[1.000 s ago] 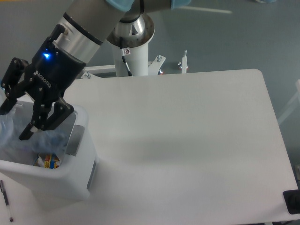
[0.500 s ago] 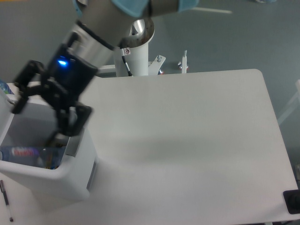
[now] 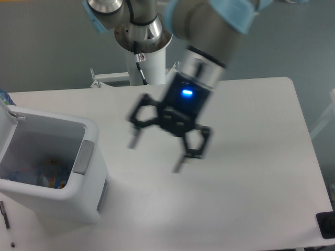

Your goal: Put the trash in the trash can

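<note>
My pincer point(image 3: 155, 155) hangs above the middle of the white worktop point(image 3: 251, 157), its two fingers spread wide apart with nothing between them. The image of it is smeared by motion blur, but both black fingers point(image 3: 135, 139) show separately, pointing down toward the surface, and a blue light glows on the body above them. My arm comes down to it from the upper edge of the view, in front of the white mounting column point(image 3: 148, 65) at the far side of the worktop.

The trash can point(image 3: 89, 183) stands at the left near corner of the worktop, well apart from my pincer. It is open at the top, with the grey handle panel point(image 3: 84, 157) on the side that faces me and the white lid point(image 3: 5, 112) tipped up at its far left edge. Inside, low against the bottom, lies a bluish, translucent mass with a bit of yellow and red beside it; I cannot tell the wrapper and the bottle apart in there.

A thin pen-like stick point(image 3: 7, 226) lies at the left edge just beside the can, and a dark object point(image 3: 326, 225) sits at the right near corner.
</note>
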Robot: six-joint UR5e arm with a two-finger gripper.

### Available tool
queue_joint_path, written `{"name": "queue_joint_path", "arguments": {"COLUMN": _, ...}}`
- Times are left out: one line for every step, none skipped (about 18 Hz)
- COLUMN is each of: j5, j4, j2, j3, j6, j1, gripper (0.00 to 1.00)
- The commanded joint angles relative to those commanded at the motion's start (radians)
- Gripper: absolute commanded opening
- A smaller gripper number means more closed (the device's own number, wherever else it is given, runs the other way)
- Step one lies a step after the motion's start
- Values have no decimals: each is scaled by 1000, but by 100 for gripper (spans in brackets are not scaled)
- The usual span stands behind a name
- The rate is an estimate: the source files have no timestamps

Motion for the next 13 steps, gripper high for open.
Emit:
{"name": "queue_joint_path", "arguments": {"j5": 64, "j4": -5, "j2": -28, "j3": 18, "j6": 3, "j1": 0, "gripper": 100}}
{"name": "queue_joint_path", "arguments": {"j5": 126, "j4": -12, "j2": -52, "j3": 38, "j6": 5, "j1": 0, "gripper": 100}}
{"name": "queue_joint_path", "arguments": {"j5": 167, "j4": -17, "j2": -72, "j3": 52, "j6": 5, "j1": -2, "gripper": 100}}
{"name": "queue_joint_path", "arguments": {"j5": 187, "j4": -18, "j2": -91, "j3": 64, "j6": 5, "j1": -3, "gripper": 100}}
{"name": "queue_joint_path", "arguments": {"j5": 197, "j4": -18, "j2": -107, "j3": 81, "j6": 6, "j1": -3, "gripper": 100}}
{"name": "queue_joint_path", "arguments": {"j5": 221, "j4": -32, "j2": -118, "j3": 89, "j6": 11, "j1": -3, "gripper": 100}}
{"name": "queue_joint_path", "arguments": {"j5": 264, "j4": -47, "j2": -129, "j3": 97, "j6": 38, "j1": -6, "gripper": 100}}
{"name": "queue_joint_path", "arguments": {"j5": 314, "j4": -70, "j2": -134, "j3": 104, "j6": 82, "j1": -11, "gripper": 100}}
{"name": "queue_joint_path", "arguments": {"j5": 364, "j4": -102, "j2": -134, "j3": 114, "j6": 128, "j1": -11, "gripper": 100}}
{"name": "queue_joint_path", "arguments": {"j5": 410, "j4": -136, "j2": -135, "j3": 124, "j6": 168, "j1": -15, "gripper": 100}}
{"name": "queue_joint_path", "arguments": {"j5": 454, "j4": -171, "j2": -137, "j3": 136, "j6": 208, "j1": -20, "gripper": 100}}
{"name": "queue_joint_path", "arguments": {"j5": 485, "j4": -190, "j2": -144, "j3": 147, "j6": 253, "j1": -21, "gripper": 100}}
{"name": "queue_joint_path", "arguments": {"j5": 502, "j4": -196, "j2": -154, "j3": 153, "j6": 293, "j1": -24, "gripper": 100}}
